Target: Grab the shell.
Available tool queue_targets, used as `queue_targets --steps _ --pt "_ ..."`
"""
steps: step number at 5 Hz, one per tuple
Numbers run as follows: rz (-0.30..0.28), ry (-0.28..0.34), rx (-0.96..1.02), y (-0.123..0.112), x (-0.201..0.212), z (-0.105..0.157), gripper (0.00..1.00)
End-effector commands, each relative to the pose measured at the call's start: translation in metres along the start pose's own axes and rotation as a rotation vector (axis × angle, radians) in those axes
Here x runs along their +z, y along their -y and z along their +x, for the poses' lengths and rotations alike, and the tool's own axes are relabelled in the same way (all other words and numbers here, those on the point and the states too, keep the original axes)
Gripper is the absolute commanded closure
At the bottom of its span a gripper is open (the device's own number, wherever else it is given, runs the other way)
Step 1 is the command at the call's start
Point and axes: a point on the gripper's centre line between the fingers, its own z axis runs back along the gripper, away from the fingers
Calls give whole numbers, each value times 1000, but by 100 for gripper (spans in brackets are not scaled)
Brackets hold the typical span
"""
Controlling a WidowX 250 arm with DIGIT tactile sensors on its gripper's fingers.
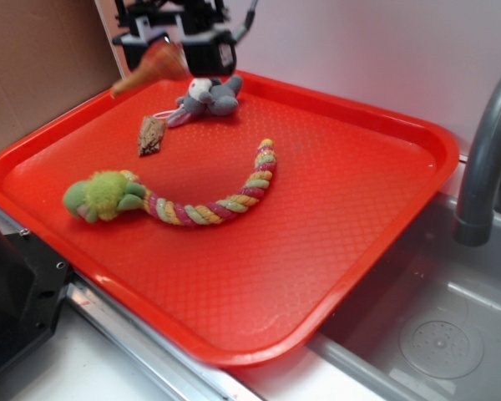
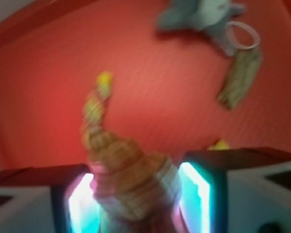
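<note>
Black tool (image 1: 184,52) pinching ribbed orange-tan spiral shell (image 1: 150,67), lifted above far left of red plastic tray (image 1: 359,209).

Your robot's black gripper (image 1: 177,52) hangs high above the far left corner of the big red plastic tray (image 1: 417,150). The arm comes down from the top edge of the outside view, so you see only its black lower part. In the wrist view, the two fingers (image 2: 196,191) stand on each side of the small orange-tan ribbed spiral shell (image 2: 131,182) and squeeze its wide top. Their inner sides glow bright blue-white. The shell is off the tray, held in the air, and its thin tip pokes out to the left of the gripper in the outside view and a little down. The wrist view is blurry.
</note>
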Motion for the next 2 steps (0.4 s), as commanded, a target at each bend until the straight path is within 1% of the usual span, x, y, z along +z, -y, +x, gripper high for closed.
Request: queue_targets --steps 1,2 --pt "-26 178 -83 6 53 -34 100" --pt "-22 177 -50 2 48 -32 100"
